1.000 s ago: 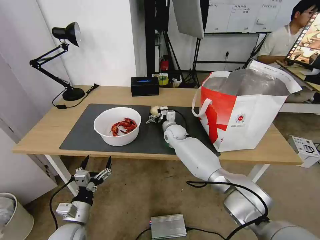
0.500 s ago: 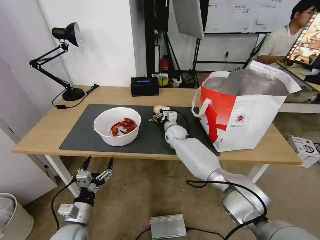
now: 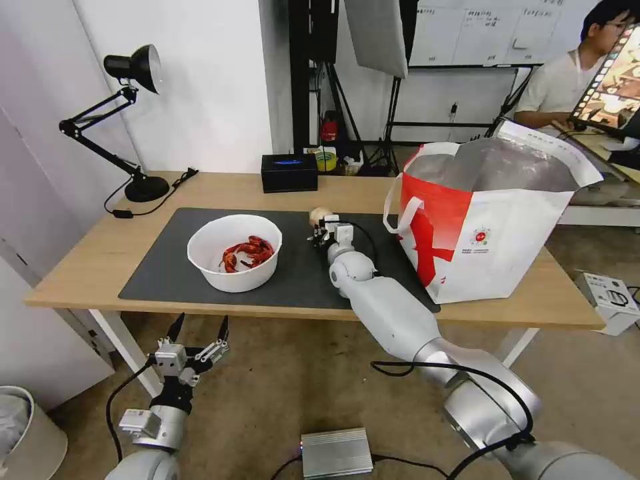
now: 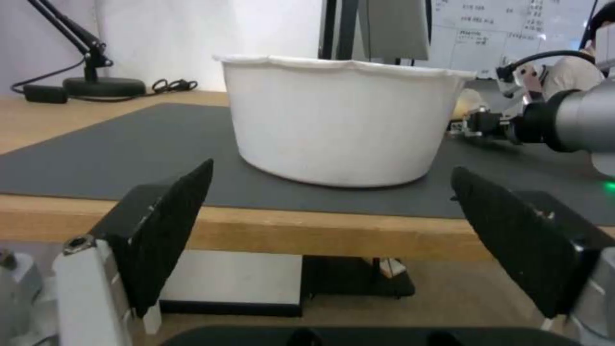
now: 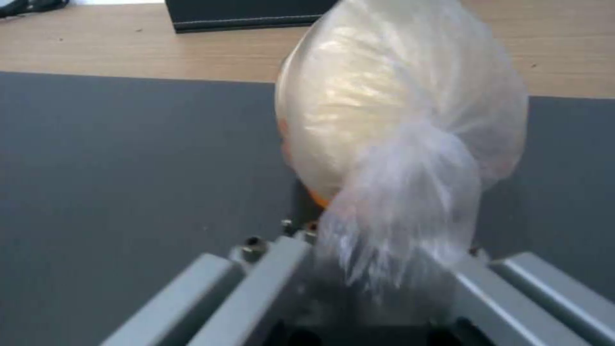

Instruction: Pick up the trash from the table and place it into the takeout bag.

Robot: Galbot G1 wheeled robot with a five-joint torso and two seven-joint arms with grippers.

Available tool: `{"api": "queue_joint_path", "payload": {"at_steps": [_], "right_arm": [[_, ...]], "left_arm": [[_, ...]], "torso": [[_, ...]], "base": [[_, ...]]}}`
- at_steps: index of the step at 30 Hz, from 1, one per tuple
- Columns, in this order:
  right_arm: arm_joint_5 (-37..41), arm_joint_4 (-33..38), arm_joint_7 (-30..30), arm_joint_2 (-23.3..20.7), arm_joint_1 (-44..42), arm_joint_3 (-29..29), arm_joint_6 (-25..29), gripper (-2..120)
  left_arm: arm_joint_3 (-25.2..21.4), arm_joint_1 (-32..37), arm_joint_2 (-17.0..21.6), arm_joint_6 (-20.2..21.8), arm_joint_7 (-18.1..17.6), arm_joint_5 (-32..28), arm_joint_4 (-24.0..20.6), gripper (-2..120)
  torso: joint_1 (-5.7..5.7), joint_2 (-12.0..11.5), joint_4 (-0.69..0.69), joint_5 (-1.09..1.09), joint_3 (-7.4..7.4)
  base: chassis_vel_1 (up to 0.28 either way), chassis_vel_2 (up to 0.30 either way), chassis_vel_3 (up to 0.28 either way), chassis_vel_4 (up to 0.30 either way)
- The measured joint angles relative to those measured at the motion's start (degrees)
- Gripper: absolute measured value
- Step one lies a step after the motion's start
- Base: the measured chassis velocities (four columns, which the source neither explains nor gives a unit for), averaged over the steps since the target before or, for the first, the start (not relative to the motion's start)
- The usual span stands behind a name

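— What stands on the counter point(image 3: 100, 257), and what is in each container?

— A white round bowl point(image 3: 234, 252) sits on the dark grey mat point(image 3: 167, 267), toward my left. In it lie red crayfish shells point(image 3: 248, 252), a small heap on the bottom, toward the right side. From my left wrist I see only its plain white wall point(image 4: 336, 129) and wavy rim. To my right stands the takeout bag point(image 3: 490, 227), white and red, upright, its mouth open and the silver foil lining showing; I cannot see what lies at its bottom. A white strap handle hangs down its red side. A black tissue box point(image 3: 289, 172) sits at the counter's far edge.

— And the piece you have hold of?

— My right pincer point(image 3: 323, 229) is over the mat, between the bowl and the takeout bag, gripping the clear bag point(image 5: 397, 129) by its gathered, twisted neck. The film is thin and cloudy, stretched over a pale round lump with a trace of orange on its underside. From my head it is a small cream ball point(image 3: 319, 215) just beyond my fingers.

— Your other arm?

— My left pincer point(image 3: 199, 329) hangs below the counter's near edge, in front of the bowl, its two black fingers point(image 4: 173, 226) spread wide and holding nothing.
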Motion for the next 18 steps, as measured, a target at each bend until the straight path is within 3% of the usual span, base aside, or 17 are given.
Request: {"api": "queue_joint_path", "payload": {"at_steps": [8, 13, 18], "right_arm": [[-2.79, 4.14, -1.33, -1.39, -1.02, -0.87, 6.0, 0], [-2.73, 6.85, -1.32, -2.7, -1.28, -1.53, 6.73, 0], [-2.04, 13.44, -1.18, -7.64, -2.56, -3.03, 7.47, 0]], "left_arm": [[-0.27, -0.12, 0.98, -0.28, 0.01, -1.07, 0.38, 100], [-0.27, -0.36, 1.36, -0.3, 0.01, -1.41, 0.6, 100], [0.16, -0.73, 1.8, -0.32, 0.03, -1.63, 0.88, 100]], "torso": [[0.01, -0.01, 0.0, 0.0, 0.01], [0.01, -0.01, 0.01, 0.0, 0.01], [0.01, -0.01, 0.0, 0.0, 0.0]], "base": [[0.0, 0.0, 0.0, 0.0], [0.0, 0.0, 0.0, 0.0], [0.0, 0.0, 0.0, 0.0]]}}
